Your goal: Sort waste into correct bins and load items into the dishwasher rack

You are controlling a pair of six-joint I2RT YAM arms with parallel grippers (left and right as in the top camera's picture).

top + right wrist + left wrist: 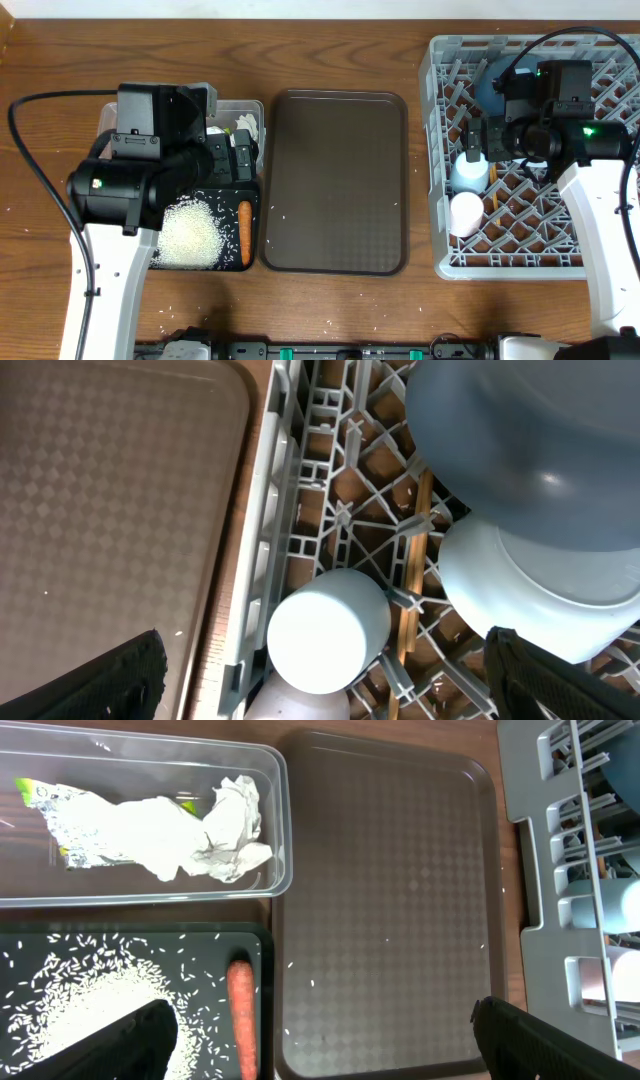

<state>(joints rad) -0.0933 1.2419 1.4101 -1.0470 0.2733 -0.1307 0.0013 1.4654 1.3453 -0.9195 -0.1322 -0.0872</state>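
In the left wrist view the clear tub [282,820] holds crumpled white tissue [215,835] and a green-and-yellow wrapper [35,792]. Below it, the black tray [262,952] holds loose rice [90,1010] and an orange carrot [240,1015]. My left gripper [325,1050] hangs open above the carrot and the tray edge, holding nothing. The grey dishwasher rack [445,262] contains a dark blue dish [530,450], a light blue bowl [540,595], an upturned light blue cup [328,630], a pink cup [300,705] and wooden chopsticks [410,590]. My right gripper [325,685] is open over the cups, empty.
A large dark brown serving tray [335,180] lies between the bins and the rack. A few stray rice grains dot it and the wooden table [60,60]. Cables run from both arms.
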